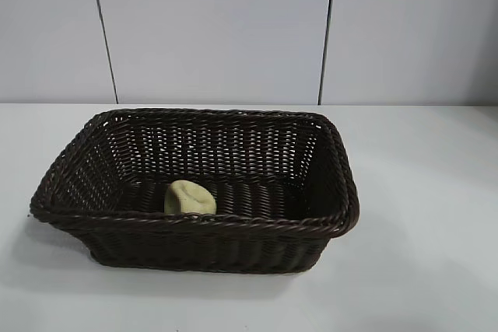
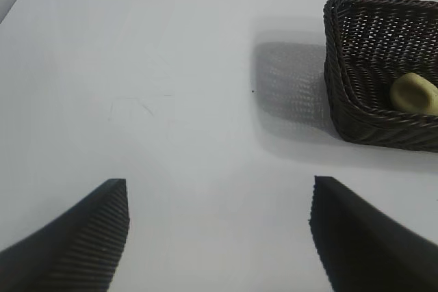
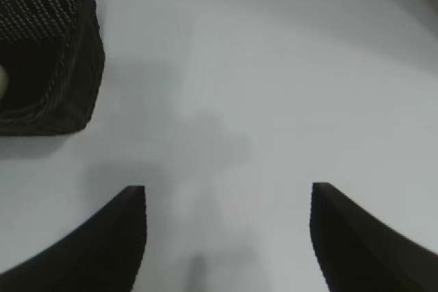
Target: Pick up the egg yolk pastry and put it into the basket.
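Left gripper [image 2: 219, 237] spread wide, holding nothing, over bare table [image 2: 171, 100] well apart from the basket [image 2: 342, 111]. Right gripper [image 3: 228, 237] likewise wide and empty, off the basket's opposite end. Egg yolk pastry [image 1: 190, 198] already lies inside the basket, on its floor against the near wall, toward the left arm's end. Roundish, no clear long axis. Judged: placement done; neither arm needs to reach in.
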